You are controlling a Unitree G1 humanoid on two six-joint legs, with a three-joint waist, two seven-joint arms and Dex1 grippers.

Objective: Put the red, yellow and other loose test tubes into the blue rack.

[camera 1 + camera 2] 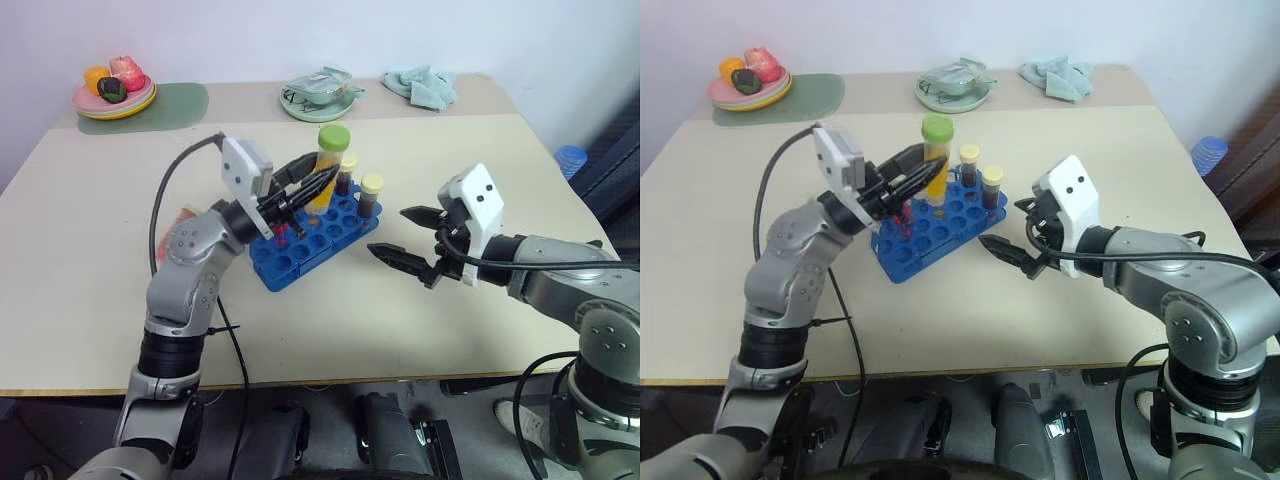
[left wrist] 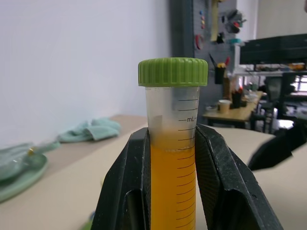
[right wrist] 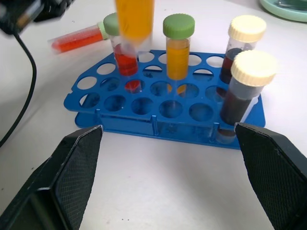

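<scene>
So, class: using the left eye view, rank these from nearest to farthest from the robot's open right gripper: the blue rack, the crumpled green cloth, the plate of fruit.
1. The blue rack: mid-table, just to the left of the right gripper.
2. The crumpled green cloth: at the table's far edge, straight beyond the gripper.
3. The plate of fruit: in the far left corner, across the table.

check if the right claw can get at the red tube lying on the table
Probably not directly: the red tube lies beyond the rack, with the left claw and its yellow tube between. The open right claw faces the near side.
</scene>
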